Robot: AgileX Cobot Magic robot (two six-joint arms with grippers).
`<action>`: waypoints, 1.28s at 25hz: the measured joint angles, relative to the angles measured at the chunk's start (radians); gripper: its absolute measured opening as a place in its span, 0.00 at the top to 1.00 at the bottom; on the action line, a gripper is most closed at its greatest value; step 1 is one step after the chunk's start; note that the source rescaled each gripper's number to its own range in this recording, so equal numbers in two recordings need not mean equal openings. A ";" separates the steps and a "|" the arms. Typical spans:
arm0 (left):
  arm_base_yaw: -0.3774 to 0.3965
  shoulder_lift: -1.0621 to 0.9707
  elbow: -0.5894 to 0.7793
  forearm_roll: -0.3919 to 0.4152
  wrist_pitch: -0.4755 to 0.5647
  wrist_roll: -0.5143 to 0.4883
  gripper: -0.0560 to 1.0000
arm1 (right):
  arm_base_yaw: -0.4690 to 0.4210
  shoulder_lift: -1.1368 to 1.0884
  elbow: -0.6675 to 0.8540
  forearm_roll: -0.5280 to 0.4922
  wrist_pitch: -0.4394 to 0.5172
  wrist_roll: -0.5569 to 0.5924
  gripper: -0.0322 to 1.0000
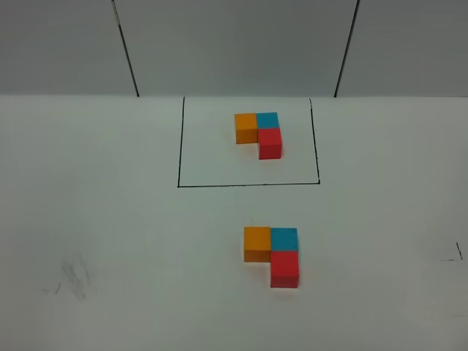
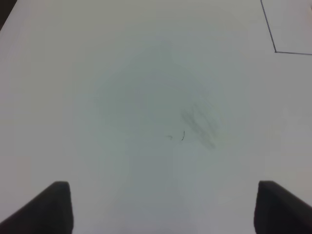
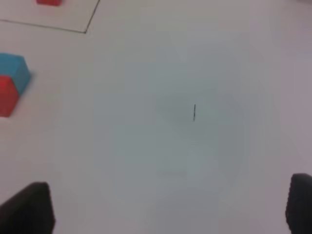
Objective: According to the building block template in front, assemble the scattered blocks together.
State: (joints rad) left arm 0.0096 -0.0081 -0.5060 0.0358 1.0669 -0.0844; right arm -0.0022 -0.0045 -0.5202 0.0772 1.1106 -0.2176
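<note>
Clearly both grippers' fingers [image 2: 56, 202] [image 3: 29, 204] gape wide, touching nothing.

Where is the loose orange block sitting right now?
In the exterior high view the orange block sits just right of centre, nearer the camera than the black-outlined template, its right face against the teal block, with the red block diagonally beside it.

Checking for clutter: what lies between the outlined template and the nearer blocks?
Only the template's front black line, then bare white table before the nearer blocks, seen from the high camera.
</note>
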 joint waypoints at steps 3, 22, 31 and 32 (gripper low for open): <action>0.000 0.000 0.000 0.000 0.000 0.000 0.32 | 0.000 -0.001 0.004 0.001 -0.010 0.000 0.05; 0.000 0.000 0.000 0.000 0.000 0.000 0.33 | 0.002 -0.003 0.013 0.000 -0.028 0.003 0.61; 0.000 0.000 0.000 0.000 0.000 0.000 0.33 | 0.156 -0.003 0.013 0.000 -0.028 0.003 0.92; 0.000 0.000 0.000 0.000 0.000 0.000 0.33 | 0.157 -0.003 0.013 0.000 -0.028 0.003 0.94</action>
State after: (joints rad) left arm 0.0096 -0.0081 -0.5060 0.0358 1.0669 -0.0844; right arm 0.1548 -0.0073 -0.5071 0.0773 1.0824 -0.2144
